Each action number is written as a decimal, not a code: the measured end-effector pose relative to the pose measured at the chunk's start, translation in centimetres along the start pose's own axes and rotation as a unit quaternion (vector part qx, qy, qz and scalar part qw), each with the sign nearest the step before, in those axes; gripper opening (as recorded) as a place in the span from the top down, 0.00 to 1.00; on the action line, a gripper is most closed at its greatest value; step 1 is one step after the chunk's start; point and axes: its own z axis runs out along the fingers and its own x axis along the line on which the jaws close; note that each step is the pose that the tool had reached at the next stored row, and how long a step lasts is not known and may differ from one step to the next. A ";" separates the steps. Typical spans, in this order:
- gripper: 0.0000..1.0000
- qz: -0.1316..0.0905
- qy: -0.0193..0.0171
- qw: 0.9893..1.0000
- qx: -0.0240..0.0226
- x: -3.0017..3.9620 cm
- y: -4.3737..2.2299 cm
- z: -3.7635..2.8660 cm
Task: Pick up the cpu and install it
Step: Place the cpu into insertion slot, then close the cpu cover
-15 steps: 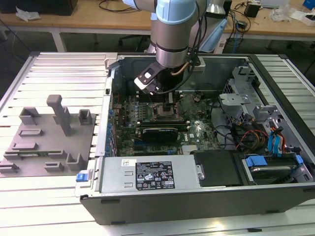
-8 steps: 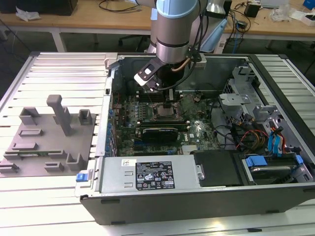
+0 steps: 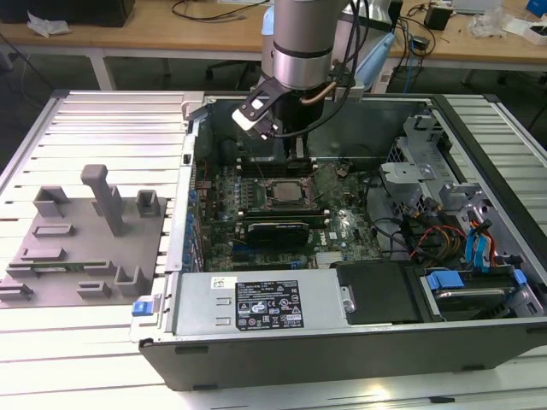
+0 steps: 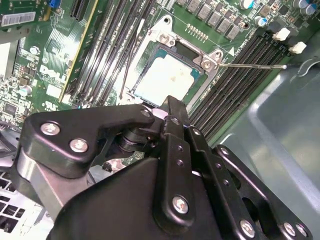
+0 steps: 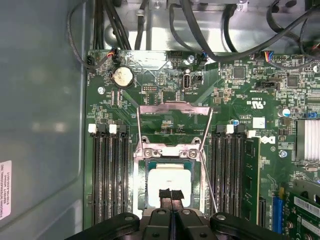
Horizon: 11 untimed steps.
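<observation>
While load frame (image 5: 172,106) is swung up to clear socket (image 5: 140,180), cpu (image 5: 170,179) is seen seated flat in it on motherboard (image 5: 150,65); jaws are held clenched together, empty, close over its lid; frame not yet latched.

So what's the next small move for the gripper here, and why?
Probably a short straight lift off the socket. The cpu already lies flat in the socket, whose load frame stands open, and the gripper is shut over it, holding nothing. Full seating I cannot tell.
</observation>
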 end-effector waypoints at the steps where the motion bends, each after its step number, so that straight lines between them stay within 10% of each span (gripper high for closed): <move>1: 0.89 0.000 0.000 1.000 0.000 0.00 0.00 -0.01; 11: 0.89 0.000 0.000 1.000 0.000 0.00 0.00 -0.08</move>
